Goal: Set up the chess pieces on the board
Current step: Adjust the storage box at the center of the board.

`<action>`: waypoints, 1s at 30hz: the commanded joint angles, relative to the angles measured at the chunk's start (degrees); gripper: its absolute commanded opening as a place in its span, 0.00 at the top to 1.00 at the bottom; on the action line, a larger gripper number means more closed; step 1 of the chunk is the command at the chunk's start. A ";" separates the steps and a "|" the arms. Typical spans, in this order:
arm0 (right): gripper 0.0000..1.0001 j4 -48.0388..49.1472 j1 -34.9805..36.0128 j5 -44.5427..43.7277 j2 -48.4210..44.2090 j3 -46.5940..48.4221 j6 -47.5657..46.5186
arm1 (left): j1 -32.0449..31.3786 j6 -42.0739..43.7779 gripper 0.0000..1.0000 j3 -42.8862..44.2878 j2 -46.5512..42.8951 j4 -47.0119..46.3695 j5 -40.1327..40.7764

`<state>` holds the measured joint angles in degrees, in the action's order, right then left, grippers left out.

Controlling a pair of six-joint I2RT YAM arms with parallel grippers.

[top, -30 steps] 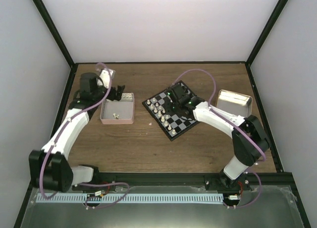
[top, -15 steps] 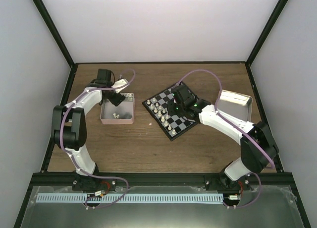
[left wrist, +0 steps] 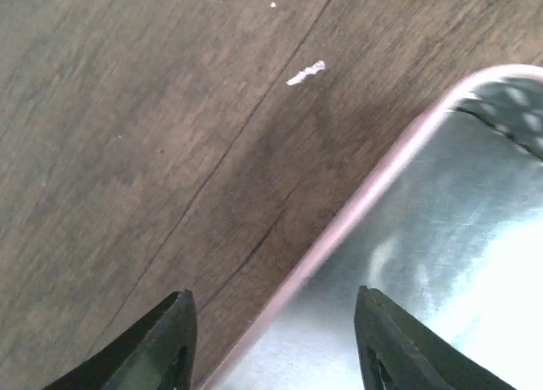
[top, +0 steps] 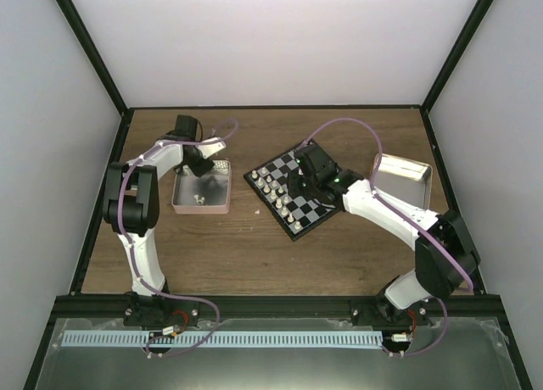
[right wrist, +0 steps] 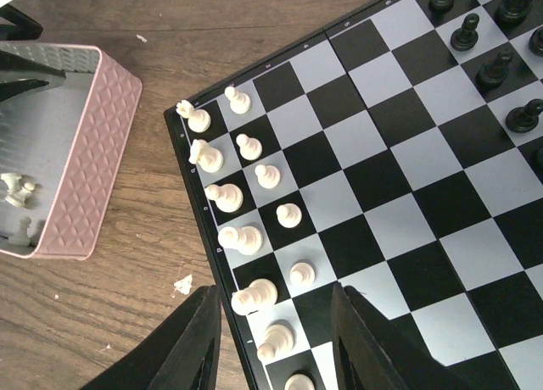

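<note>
The board [top: 316, 210] lies tilted right of the table's middle. Cream-white chess pieces [right wrist: 254, 239] stand in two columns along the board's [right wrist: 399, 153] left edge, and black chess pieces [right wrist: 496, 64] stand at its far right. My right gripper [right wrist: 276, 343] hovers open over the near end of the white columns, with white pieces [right wrist: 254, 297] below the gap and nothing held. A few white pieces [top: 198, 198] lie in the pink tray [top: 202, 208]. My left gripper [left wrist: 276, 343] is open over the tray's rim [left wrist: 373, 186], one finger on each side of it, and holds nothing.
A tan box with a silvery inside [top: 403, 174] stands open to the right of the board. The pink tray's quilted wall [right wrist: 89, 161] is a short way left of the board. White crumbs [right wrist: 182, 284] lie on the wood between them.
The left arm has folded upright and its gripper has come over the tray's far edge, with the jaws narrowing. The right gripper has barely moved over the board.
</note>
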<state>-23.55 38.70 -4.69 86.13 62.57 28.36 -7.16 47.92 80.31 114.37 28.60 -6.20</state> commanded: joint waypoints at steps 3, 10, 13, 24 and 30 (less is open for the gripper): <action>0.63 -0.06 -0.66 -0.16 -2.38 -0.12 0.39 | 2.79 -1.38 0.57 5.92 1.14 7.47 -5.83; 0.63 0.00 -0.64 1.01 -2.45 -0.21 -0.34 | 4.60 -1.42 0.68 -1.40 -3.31 7.45 -4.86; 0.63 -0.18 -0.58 1.26 -2.83 -0.32 -0.60 | 5.05 -1.84 0.62 -3.59 -4.82 4.45 -4.17; 0.63 0.35 -0.66 1.22 -4.38 -1.48 0.45 | 4.76 -0.46 0.50 1.81 -3.11 5.33 -7.36; 0.63 0.08 -0.64 0.74 -4.39 -1.65 0.24 | 4.82 -0.19 0.61 2.06 -0.86 7.19 -9.10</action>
<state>-23.57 38.44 -3.46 83.07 61.65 28.18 -2.44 46.70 82.08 111.42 33.71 -12.40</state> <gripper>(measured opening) 0.370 0.422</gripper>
